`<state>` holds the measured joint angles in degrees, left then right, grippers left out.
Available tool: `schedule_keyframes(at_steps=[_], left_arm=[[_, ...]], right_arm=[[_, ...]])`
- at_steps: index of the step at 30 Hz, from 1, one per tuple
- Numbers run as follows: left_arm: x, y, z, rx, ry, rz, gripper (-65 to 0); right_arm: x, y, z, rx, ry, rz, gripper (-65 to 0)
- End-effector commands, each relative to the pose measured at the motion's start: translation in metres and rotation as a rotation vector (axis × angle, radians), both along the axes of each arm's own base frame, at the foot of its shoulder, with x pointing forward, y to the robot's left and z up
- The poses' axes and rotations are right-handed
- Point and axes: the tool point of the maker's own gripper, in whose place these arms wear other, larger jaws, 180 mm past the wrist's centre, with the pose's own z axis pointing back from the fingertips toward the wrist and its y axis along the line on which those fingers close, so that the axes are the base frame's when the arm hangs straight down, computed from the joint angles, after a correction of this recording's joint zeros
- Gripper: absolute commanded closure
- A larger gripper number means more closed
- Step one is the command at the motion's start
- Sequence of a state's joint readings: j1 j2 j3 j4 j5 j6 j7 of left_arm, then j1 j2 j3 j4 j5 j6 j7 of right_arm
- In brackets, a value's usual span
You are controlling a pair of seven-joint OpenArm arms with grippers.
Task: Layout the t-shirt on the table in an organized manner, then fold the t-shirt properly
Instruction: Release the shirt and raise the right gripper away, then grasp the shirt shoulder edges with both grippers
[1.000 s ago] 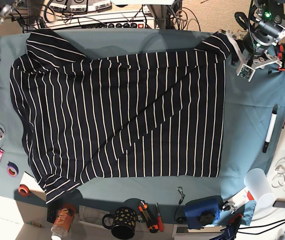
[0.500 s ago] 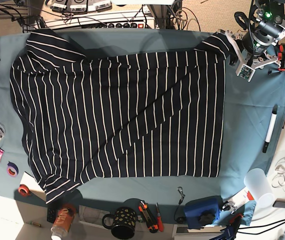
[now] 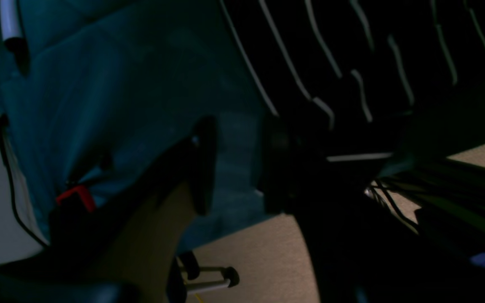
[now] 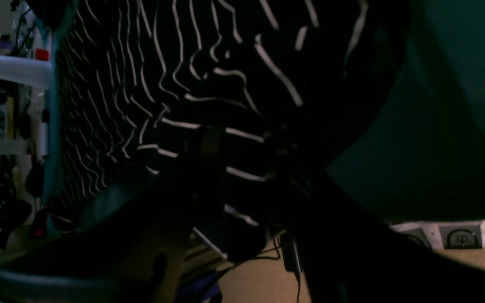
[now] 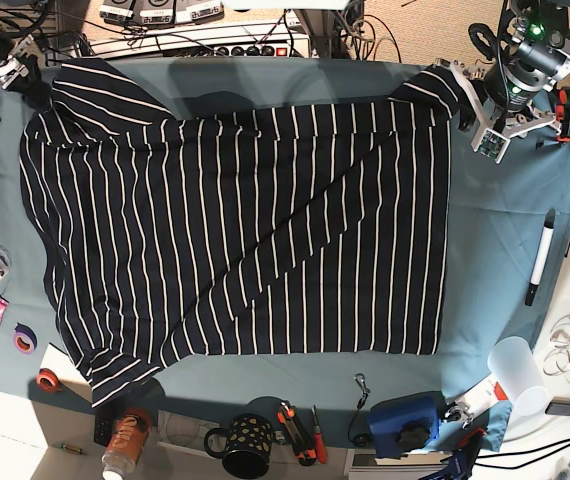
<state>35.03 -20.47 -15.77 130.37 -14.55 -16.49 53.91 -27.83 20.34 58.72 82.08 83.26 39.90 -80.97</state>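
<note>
The dark t-shirt (image 5: 245,230) with thin white stripes lies spread over the teal table (image 5: 495,230), with a diagonal fold across its middle. My left gripper (image 5: 462,100) sits at the far right sleeve. Seen from the left wrist, this gripper (image 3: 236,164) is open, with bare table cloth showing below between its fingers and the sleeve edge (image 3: 352,126) beside one finger. My right gripper (image 5: 27,78) is at the far left sleeve. In the right wrist view it (image 4: 246,168) stands open, and striped fabric (image 4: 242,134) shows on the table below, through the gap between its fingers.
A marker pen (image 5: 540,258) lies on the table's right side, with a plastic cup (image 5: 517,368) near it. A mug (image 5: 243,445), hand tools (image 5: 295,432) and a blue device (image 5: 405,420) line the near edge. Tape rolls (image 5: 25,338) sit at the left. Power strips (image 5: 225,45) run behind.
My right arm has come into view at the far left and moved above the shirt's far left sleeve. The left arm and the shirt have stayed still.
</note>
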Motion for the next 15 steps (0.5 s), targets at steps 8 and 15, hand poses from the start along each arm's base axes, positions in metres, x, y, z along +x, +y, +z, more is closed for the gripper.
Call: schedule_keyframes(at_steps=[8,15], left_arm=[[0.004,-0.001,0.007,-0.001,-0.031,-0.01,-19.4],[0.004,-0.001,0.007,0.0,-0.03,-0.011,-19.4]], right_arm=[[-0.01,0.003,0.001,-0.018,0.058,0.076,-26.7],[-0.012,0.051,-0.029,0.09,0.11,0.163,-26.6]])
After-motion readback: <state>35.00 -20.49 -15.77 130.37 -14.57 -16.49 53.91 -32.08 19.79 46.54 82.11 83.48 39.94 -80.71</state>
